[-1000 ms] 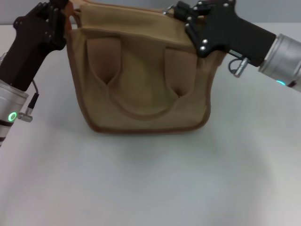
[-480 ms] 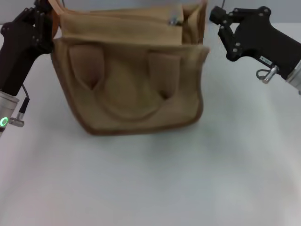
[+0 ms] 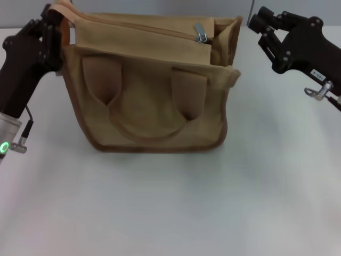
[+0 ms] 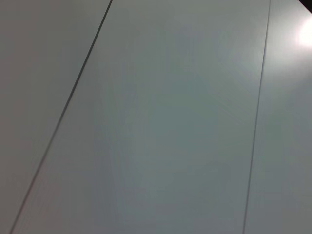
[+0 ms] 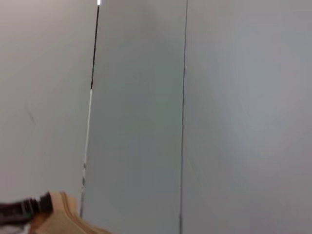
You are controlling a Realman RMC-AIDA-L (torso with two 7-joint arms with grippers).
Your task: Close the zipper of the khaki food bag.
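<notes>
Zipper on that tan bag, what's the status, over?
Left hand at bag's left top corner. Right hand clear, right of khaki food bag. Zipper pull near right end.

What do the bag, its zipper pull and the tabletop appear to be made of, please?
The bag looks like tan woven canvas with a matte finish: it creases softly and has darker brown stitched edging. The zipper pull seems to be metal, small and silver with a bright glint. The tabletop is a smooth, pale, faintly glossy surface, possibly laminate; the exact material cannot be told.
</notes>
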